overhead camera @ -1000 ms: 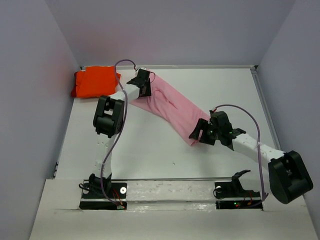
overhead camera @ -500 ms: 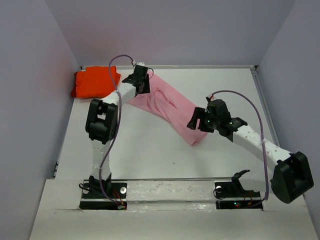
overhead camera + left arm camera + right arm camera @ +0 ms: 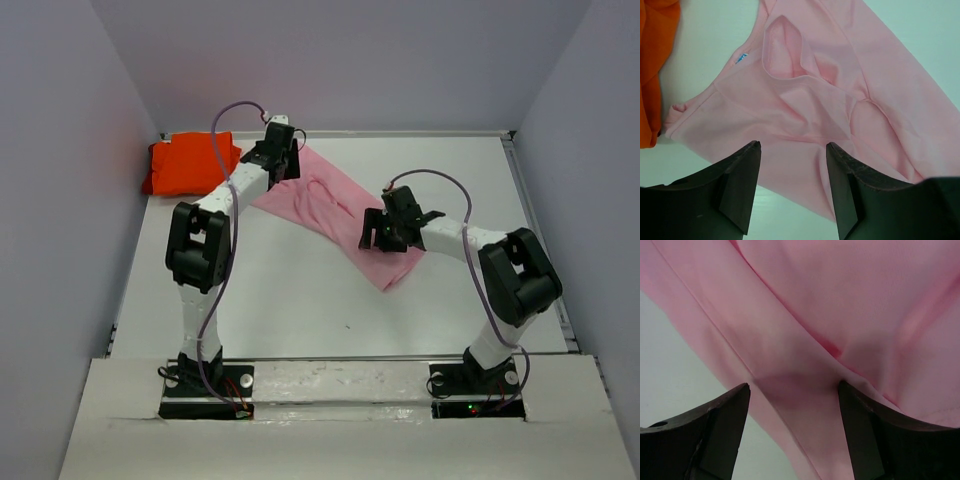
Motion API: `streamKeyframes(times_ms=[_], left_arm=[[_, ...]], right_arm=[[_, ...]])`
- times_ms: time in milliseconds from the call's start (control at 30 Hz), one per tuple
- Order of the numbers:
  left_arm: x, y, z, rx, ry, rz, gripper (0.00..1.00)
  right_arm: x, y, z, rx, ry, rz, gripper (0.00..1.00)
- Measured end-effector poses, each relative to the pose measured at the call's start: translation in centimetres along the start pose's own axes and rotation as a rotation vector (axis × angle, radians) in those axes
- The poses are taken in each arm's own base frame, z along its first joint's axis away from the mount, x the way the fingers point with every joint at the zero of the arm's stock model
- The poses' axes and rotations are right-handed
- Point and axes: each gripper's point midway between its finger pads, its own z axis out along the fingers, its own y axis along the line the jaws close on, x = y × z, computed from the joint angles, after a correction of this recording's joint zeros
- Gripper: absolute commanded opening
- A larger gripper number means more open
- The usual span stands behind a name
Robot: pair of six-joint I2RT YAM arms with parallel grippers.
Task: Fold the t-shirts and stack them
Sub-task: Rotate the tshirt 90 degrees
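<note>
The light pink t-shirt (image 3: pixel 325 200) lies as a long diagonal band from the back left toward the table's middle right. Its neck opening (image 3: pixel 785 52) shows in the left wrist view. My left gripper (image 3: pixel 283 160) hovers open over the collar end; its fingers (image 3: pixel 745 170) frame pink cloth and hold nothing. My right gripper (image 3: pixel 378 232) stands open over the shirt's lower part, with the pink fabric (image 3: pixel 805 315) under its spread fingers (image 3: pixel 732 410) and not pinched. The bright orange t-shirt (image 3: pixel 188 165) sits folded in the back left corner, and its edge (image 3: pixel 651 75) shows in the left wrist view.
Grey walls close in the white table (image 3: pixel 290 300) on the left, back and right. The raised white ledge (image 3: pixel 330 385) with both arm bases runs along the near edge. Both arms' cables arch above the shirt.
The right arm has folded in, and its gripper has moved left and back along the pink shirt. The left gripper has risen higher above the shirt. Both jaws have kept the same opening.
</note>
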Motion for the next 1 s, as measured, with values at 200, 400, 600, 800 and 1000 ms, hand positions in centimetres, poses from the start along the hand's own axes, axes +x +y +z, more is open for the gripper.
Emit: streamKeyframes(times_ms=[200,400,600,800,1000], left_arm=[[2.1,0.1,2.1,-0.015,0.045,0.012,0.64],[5.7,0.4,5.4,-0.041,0.124,0.045,0.65],[6.1,0.6,6.5,-0.049,0.137,0.059,0.65],[4.9,0.4,7.0,-0.032,0.114,0.048,0.64],[5.3,-0.1,7.9,-0.001,0.124,0.041,0.64]], right_arm=[[-1.1,0.6,0.6,-0.025,-0.039,-0.001,0.76],[0.1,1.1,0.0,-0.085,-0.056,0.018,0.75],[5.3,2.9,-2.3,-0.147,-0.008,-0.001,0.75],[10.0,5.5,-4.0,-0.221,0.036,-0.04,0.75],[12.7,8.7,-4.5,-0.286,0.072,-0.074,0.75]])
